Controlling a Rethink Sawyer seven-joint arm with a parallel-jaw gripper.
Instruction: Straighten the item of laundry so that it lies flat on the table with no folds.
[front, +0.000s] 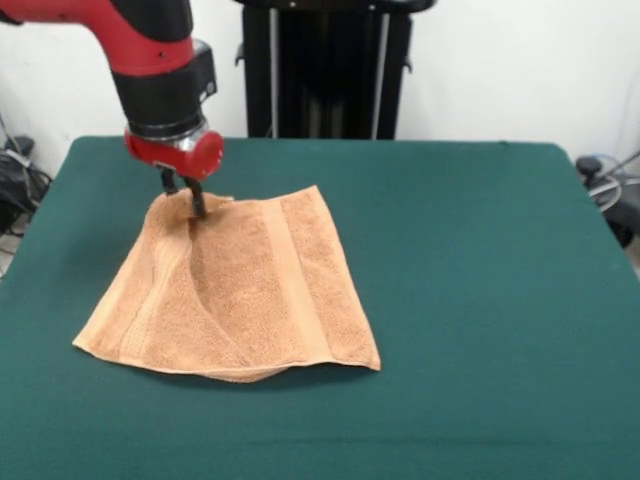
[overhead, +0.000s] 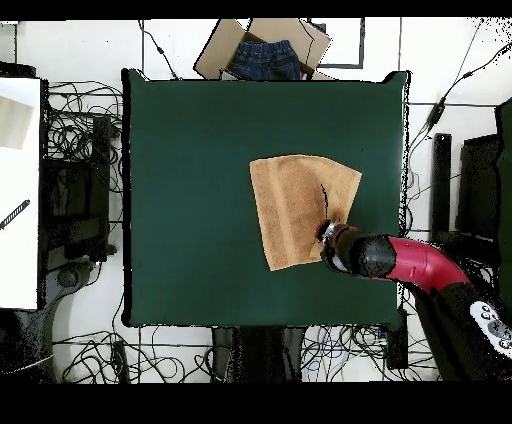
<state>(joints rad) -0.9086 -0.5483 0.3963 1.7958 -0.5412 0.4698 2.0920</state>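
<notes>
The end effector (front: 186, 193) pinches the far corner of the orange-tan towel (front: 245, 295). The towel lies rumpled on the green counter (front: 480, 300), one ridge running across it.

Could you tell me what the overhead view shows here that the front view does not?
Only the overhead view shows the cardboard box holding jeans beyond the table's far edge, and the cables on the floor around it. Both views show the raised fold running down the towel from the pincer. Both show the pincer at a towel corner on the green table.
</notes>
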